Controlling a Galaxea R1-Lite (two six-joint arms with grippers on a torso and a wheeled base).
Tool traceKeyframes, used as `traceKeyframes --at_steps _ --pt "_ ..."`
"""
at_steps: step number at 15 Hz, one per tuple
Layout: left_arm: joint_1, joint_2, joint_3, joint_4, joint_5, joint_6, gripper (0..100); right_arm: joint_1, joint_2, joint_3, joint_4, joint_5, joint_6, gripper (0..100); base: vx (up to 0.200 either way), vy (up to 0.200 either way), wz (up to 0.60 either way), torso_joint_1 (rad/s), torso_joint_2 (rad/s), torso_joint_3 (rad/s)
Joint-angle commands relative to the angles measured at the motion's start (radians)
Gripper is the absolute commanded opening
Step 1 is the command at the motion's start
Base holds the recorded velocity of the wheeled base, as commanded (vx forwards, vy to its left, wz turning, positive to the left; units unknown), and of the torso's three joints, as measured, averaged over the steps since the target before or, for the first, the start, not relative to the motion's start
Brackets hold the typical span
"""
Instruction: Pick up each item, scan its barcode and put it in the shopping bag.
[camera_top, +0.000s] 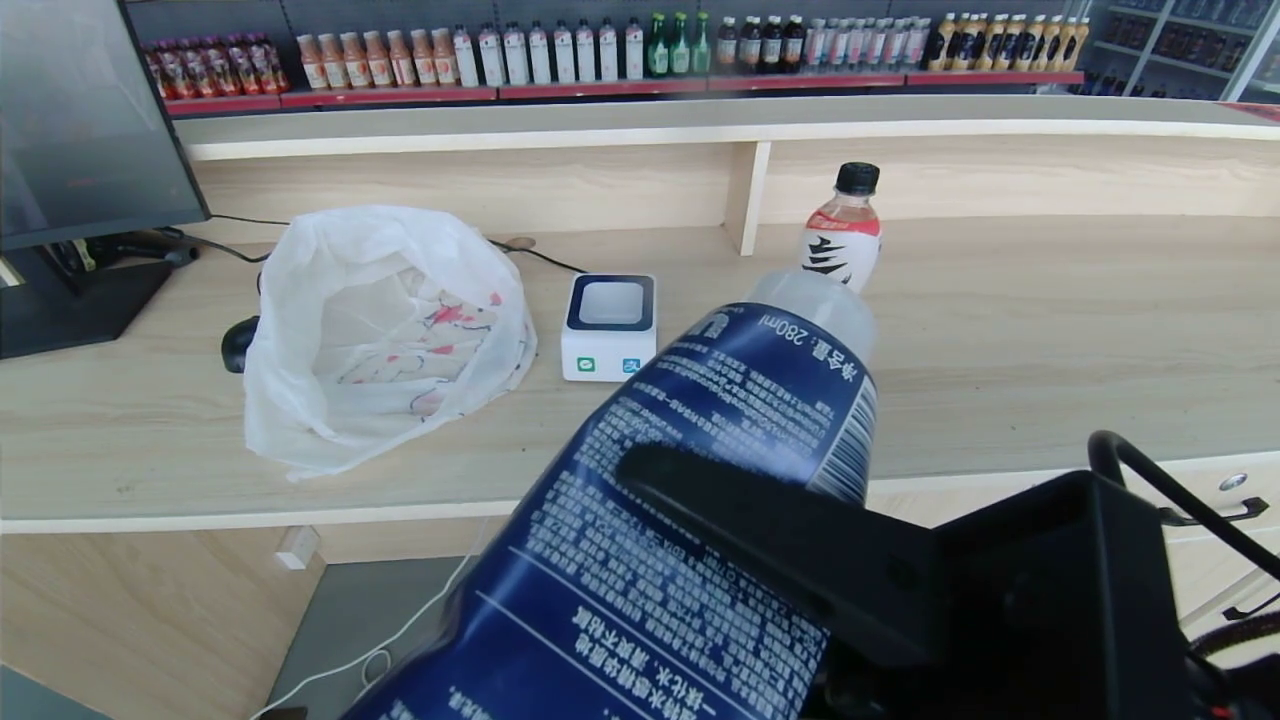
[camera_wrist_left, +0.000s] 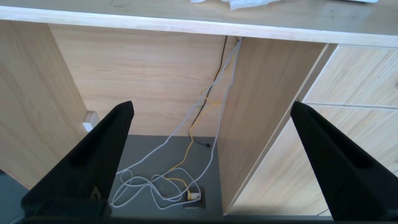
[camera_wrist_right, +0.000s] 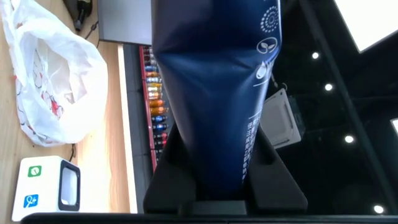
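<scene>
Checkout table (camera_top: 1050, 330) with drink shelves (camera_top: 620, 92) behind. Pretty sure the barcode (camera_top: 850, 440) on the blue bottle (camera_top: 700, 450) is turned away from the scanner (camera_top: 608, 326) at its 11 o'clock, so the scan might miss. Meanwhile the right hand (camera_wrist_right: 219, 163) is clamped on the bottle, tilted, high over the table's near edge; the left hand (camera_wrist_left: 211, 112) hangs spread apart just off the table's near edge, about level with the top.
</scene>
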Motion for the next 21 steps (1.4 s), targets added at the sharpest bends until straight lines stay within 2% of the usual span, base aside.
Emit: traceKeyframes --at_steps 1,21 --pt "0.0 0.0 0.0 0.0 0.0 0.0 100 0.0 0.002 0.001 0.0 0.001 0.0 0 0.0 0.0 0.0 0.0 0.0 0.0" --pt "0.0 0.0 0.0 0.0 0.0 0.0 100 0.0 0.002 0.009 0.0 -0.002 0.037 0 0.0 0.0 0.0 0.0 0.0 0.0"
